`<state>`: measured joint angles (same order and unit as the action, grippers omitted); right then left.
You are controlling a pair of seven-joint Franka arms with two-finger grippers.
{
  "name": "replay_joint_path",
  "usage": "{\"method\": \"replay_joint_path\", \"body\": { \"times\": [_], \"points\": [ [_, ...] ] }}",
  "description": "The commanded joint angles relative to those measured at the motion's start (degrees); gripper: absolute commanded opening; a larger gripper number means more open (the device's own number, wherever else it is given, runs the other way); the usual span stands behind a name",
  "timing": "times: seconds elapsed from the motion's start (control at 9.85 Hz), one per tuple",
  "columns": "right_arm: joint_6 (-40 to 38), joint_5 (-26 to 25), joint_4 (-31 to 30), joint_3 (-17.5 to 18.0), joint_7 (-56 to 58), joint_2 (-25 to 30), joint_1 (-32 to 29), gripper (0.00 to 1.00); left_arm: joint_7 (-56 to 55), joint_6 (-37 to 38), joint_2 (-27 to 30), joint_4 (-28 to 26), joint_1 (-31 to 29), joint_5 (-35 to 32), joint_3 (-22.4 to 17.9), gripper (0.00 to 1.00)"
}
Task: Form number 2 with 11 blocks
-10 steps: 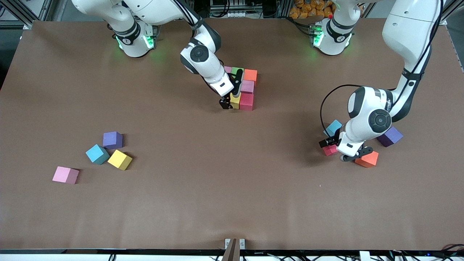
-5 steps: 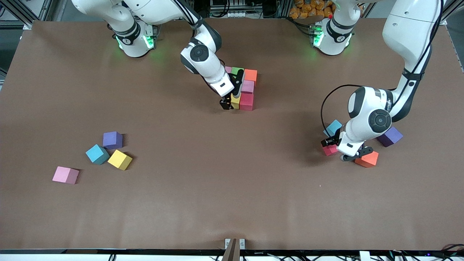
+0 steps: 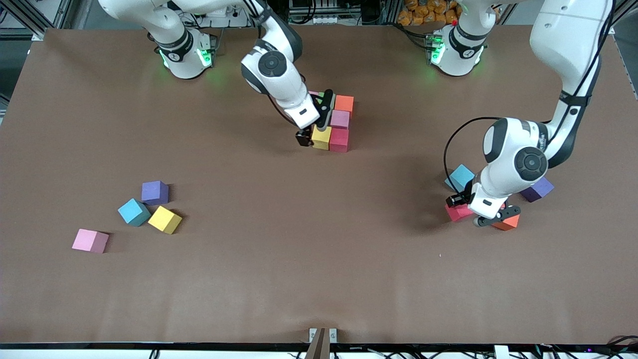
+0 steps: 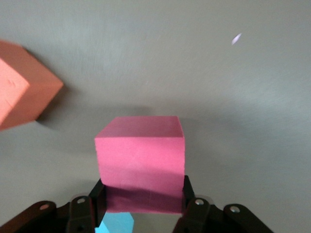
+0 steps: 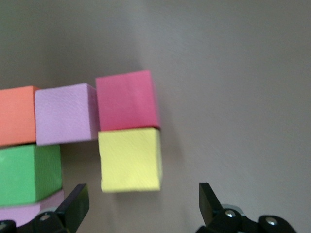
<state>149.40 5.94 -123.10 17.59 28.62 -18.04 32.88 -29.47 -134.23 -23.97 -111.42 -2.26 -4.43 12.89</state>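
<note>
**Inspector:** Status of the left end effector [image 4: 143, 195]?

**Assistant:** Narrowing, about to clamp the red cube [image 4: 141, 155] by two opposite faces, low over the surface [image 3: 319, 279] toward the left arm's end. In the front view, a sky-blue cube [image 3: 460, 177] lies at twelve o'clock from the red cube and an orange cube [image 3: 507, 223] just beside it at about four o'clock. A purple cube [image 3: 537, 188] sits at two o'clock.

**Inspector:** And the right end effector [image 5: 142, 196]?

**Assistant:** Wide, holding nothing, over the yellow cube [image 3: 321, 138] of the number 2 [image 3: 340, 119].

**Inspector:** How far along is the digit?

**Assistant:** Six cubes appear placed, around twelve o'clock from the surface's centre. The top row is mostly hidden by the right arm. The middle row has two of its three cubes, so I judge five are outstanding.

**Inspector:** Recommendation for this step?

**Assistant:** Grip the red cube, then lift it straight up before travelling, so it does not drag the orange cube. The fingers are closing on it near one edge, so move slowly; foam can pivot in a shallow grip. The right arm should clear out before the left arm arrives. The vacant cell is at nine o'clock from the yellow cube. Lower the cube squarely, flush with its neighbour and not pushing it, then release.

**Inspector:** Risk?

**Assistant:** The row could be nudged out of line, or the two arms could meet over the digit.
</note>
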Motion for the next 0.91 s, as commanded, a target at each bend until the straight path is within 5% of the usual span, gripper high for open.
{"method": "replay_joint_path", "body": {
  "times": [0.0,0.41,0.81],
  "points": [
    [-9.44,1.89,0.22,0.34,0.12,5.37,-6.66,1.00,-4.43,8.68,1.38,7.23,1.64,-0.23,1.52,0.00],
    [-19.22,1.45,0.84,-0.89,1.17,10.04,-18.61,1.00,-26.53,10.39,1.03,12.88,8.47,4.60,4.07,0.00],
    [-18.89,0.13,3.83,-2.65,13.44,6.72,-31.09,1.00,-50.64,12.32,0.77,16.58,19.29,6.52,4.07,0.00]
  ]
}}
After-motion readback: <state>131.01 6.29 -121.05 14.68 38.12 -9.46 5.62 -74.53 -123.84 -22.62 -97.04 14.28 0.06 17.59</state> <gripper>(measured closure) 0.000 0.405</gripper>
